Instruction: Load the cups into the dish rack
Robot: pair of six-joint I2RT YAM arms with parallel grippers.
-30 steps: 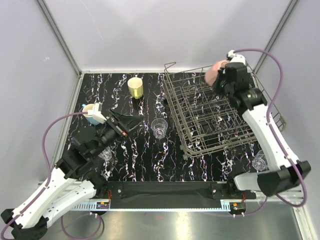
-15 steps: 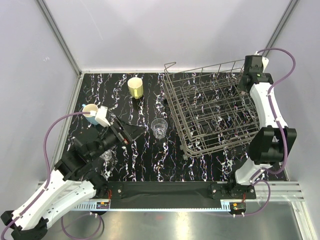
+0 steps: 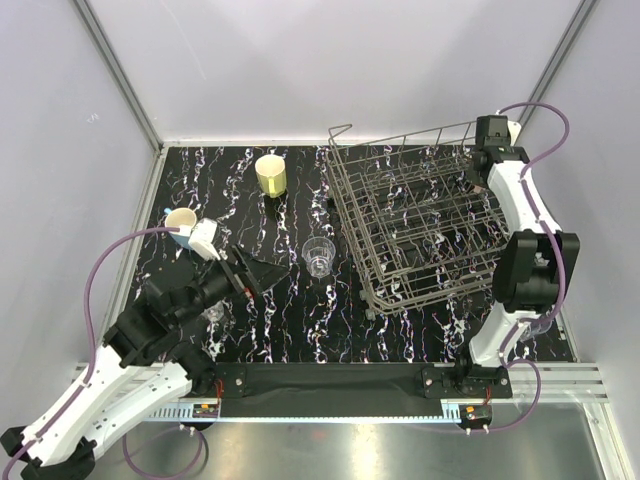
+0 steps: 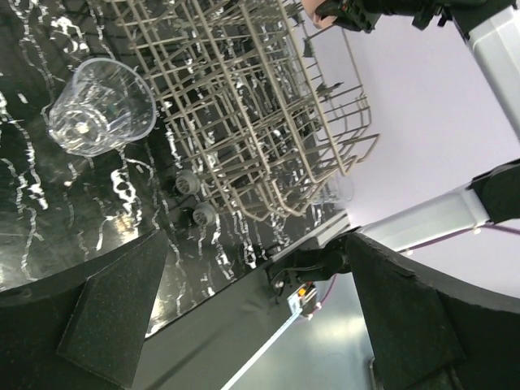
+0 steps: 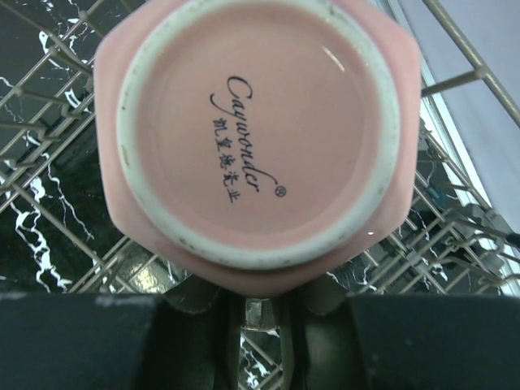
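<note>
The wire dish rack (image 3: 430, 225) fills the right half of the table. My right gripper (image 5: 260, 305) is shut on a pink mug (image 5: 256, 138), whose base faces the camera above the rack's wires (image 5: 49, 162). In the top view this gripper (image 3: 479, 163) is at the rack's far right corner, with the mug hidden there. A pink sliver (image 4: 313, 12) shows in the left wrist view. My left gripper (image 3: 258, 272) is open and empty, left of a clear glass (image 3: 318, 256) (image 4: 101, 106). A pale yellow mug (image 3: 270, 175) stands at the back. A light blue mug (image 3: 180, 220) stands behind my left wrist.
A second clear glass (image 3: 212, 310) lies partly under my left arm. Another glass (image 4: 335, 188) shows faintly beyond the rack's near right corner (image 4: 325, 154). The enclosure walls stand close behind and beside the rack.
My right arm has swung from over the rack's back edge to its far right corner, carrying the pink mug out of the top view. My left gripper has pulled back slightly.
</note>
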